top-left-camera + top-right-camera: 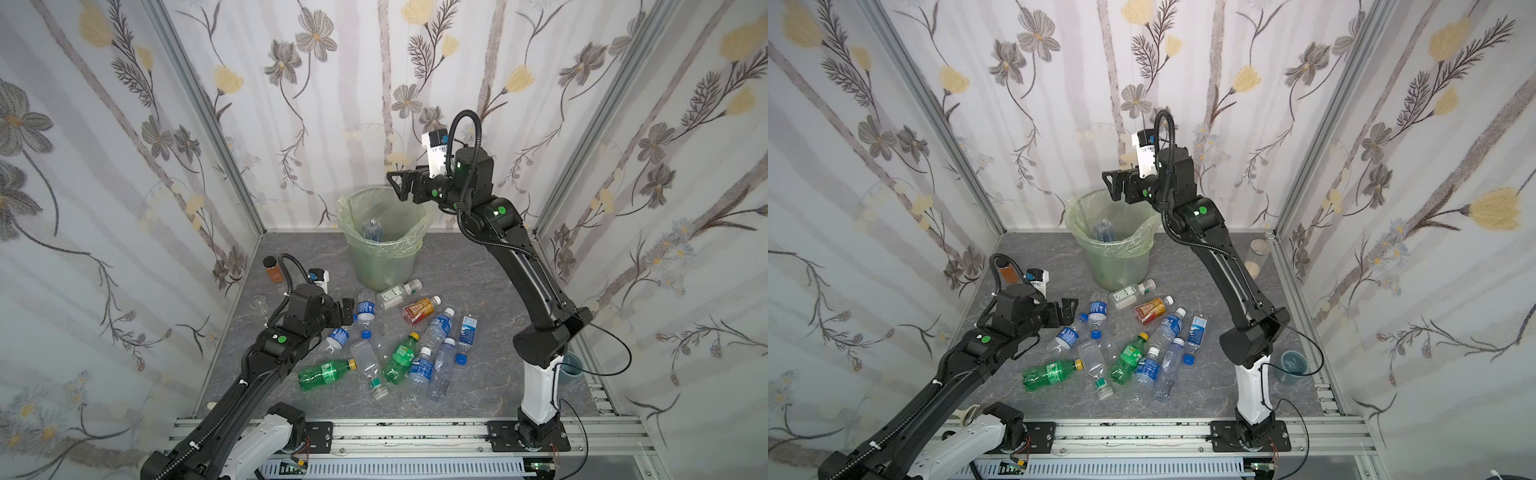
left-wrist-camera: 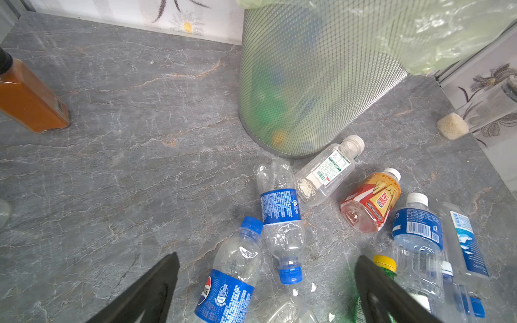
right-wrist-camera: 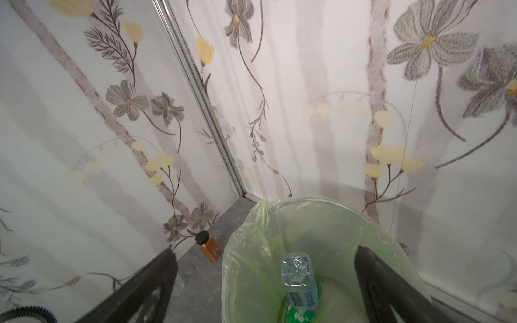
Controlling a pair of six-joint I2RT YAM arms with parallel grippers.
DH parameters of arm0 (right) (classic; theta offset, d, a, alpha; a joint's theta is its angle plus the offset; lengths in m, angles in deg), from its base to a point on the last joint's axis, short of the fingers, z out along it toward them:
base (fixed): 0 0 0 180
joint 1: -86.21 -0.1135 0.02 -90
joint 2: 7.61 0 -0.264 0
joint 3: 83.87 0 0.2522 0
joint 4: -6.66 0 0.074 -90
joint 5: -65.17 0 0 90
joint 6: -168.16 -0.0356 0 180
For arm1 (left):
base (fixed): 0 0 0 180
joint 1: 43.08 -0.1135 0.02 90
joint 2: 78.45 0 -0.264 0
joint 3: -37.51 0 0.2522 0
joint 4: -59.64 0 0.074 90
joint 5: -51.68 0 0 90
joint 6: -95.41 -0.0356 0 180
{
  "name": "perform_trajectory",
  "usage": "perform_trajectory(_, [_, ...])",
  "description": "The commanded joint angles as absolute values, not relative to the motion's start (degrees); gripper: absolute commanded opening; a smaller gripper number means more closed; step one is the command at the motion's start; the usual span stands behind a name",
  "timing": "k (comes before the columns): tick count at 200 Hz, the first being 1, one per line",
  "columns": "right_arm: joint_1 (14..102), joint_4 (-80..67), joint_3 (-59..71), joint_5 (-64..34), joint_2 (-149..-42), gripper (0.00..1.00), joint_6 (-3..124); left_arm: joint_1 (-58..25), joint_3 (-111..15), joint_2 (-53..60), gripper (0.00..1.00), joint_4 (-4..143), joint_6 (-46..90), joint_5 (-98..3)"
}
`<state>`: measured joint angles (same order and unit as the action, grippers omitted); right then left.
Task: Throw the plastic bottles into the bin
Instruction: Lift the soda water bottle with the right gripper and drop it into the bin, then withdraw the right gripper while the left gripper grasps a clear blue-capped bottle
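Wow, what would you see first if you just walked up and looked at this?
Probably the jumble of plastic bottles lying all over the grey table in front of the bin, the tall green-bagged bucket at the back. Next, the right hand hanging wide open above the bin's rim, with a clear blue-labelled bottle inside below it. The flowery walls all around are hard to miss too.

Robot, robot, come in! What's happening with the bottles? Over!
Left gripper open, low over about a dozen loose bottles on the table. Right gripper open above the bin, blue-label bottle inside. Nothing blocking the bin.
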<state>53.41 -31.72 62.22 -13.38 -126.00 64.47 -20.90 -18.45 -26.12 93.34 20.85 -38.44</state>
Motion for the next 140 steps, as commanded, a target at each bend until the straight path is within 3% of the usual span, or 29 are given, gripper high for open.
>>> perform_trajectory(1, [53.36, -24.19, 47.04, -13.56, -115.96, 1.00, 67.42, -20.94, -18.97, -25.52, 1.00, 92.44, 20.66, -38.04])
perform_trajectory(21, [53.59, -17.22, 30.42, -14.05, -105.20, 1.00, 67.80, -21.00, -19.55, -24.26, 1.00, 92.80, 19.03, -37.68])
perform_trajectory(55, [53.99, -16.69, 14.23, -17.35, -92.46, 1.00, 69.10, -21.12, -20.87, -21.94, 1.00, 93.67, 15.13, -36.78])
perform_trajectory(140, [55.82, -14.98, -8.52, -22.30, -77.15, 1.00, 67.63, -21.25, -25.42, -15.73, 1.00, 101.61, 1.35, -34.01])
